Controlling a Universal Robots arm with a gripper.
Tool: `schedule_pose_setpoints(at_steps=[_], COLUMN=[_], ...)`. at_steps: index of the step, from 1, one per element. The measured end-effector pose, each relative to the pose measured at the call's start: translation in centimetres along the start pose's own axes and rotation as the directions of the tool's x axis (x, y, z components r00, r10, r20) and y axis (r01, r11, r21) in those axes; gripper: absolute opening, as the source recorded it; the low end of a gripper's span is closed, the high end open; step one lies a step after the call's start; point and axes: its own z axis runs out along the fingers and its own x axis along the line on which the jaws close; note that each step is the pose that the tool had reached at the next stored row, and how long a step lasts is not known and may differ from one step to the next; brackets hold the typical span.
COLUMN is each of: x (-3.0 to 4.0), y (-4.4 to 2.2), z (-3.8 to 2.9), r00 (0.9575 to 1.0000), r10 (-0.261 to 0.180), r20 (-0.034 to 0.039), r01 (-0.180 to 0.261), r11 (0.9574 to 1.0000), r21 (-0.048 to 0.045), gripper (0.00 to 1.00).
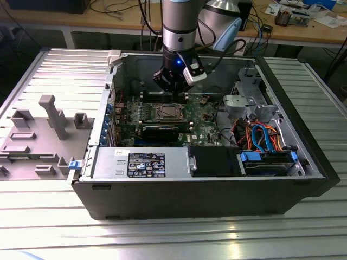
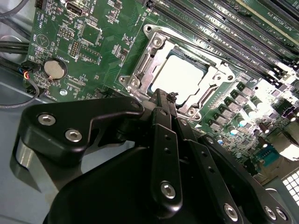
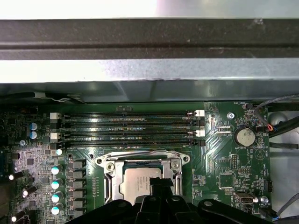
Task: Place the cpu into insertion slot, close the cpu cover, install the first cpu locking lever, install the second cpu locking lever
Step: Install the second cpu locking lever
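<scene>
The cpu (image 2: 180,77) lies flat in the insertion slot (image 1: 168,112) on the green motherboard, its silver top showing through the window of the cpu cover (image 2: 141,70). The cover frame lies down around the chip in both wrist views, cpu (image 3: 139,181), cover (image 3: 112,179). A thin metal lever (image 3: 135,153) runs along one side of the socket rim. My gripper (image 1: 169,89) hangs just above the socket's far edge inside the case. Its black fingers meet at the tip, gripper (image 2: 164,95), gripper (image 3: 161,183), shut with nothing between them.
Long black memory slots (image 3: 131,125) run beside the socket, with a coin battery (image 3: 244,136) near it. The case holds a power supply (image 1: 141,162), a black drive box (image 1: 214,161) and orange and blue cables (image 1: 260,135). A grey fixture (image 1: 49,116) stands at the exterior view's left.
</scene>
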Motion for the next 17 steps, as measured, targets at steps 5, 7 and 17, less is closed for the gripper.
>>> schedule_pose_setpoints(at_steps=[5, 7, 17], x=[0.00, 0.00, -0.01], y=[-0.03, -0.04, -0.21], z=[0.00, -0.05, -0.29], r00=[1.0000, 1.0000, 1.0000], r10=[0.000, 0.000, 0.000], r20=[0.0000, -0.0002, 0.0000], r01=[0.000, 0.000, 0.000], r11=[1.0000, 1.0000, 1.0000], r21=[0.0000, 0.0003, 0.0000], gripper=[0.11, 0.11, 0.11])
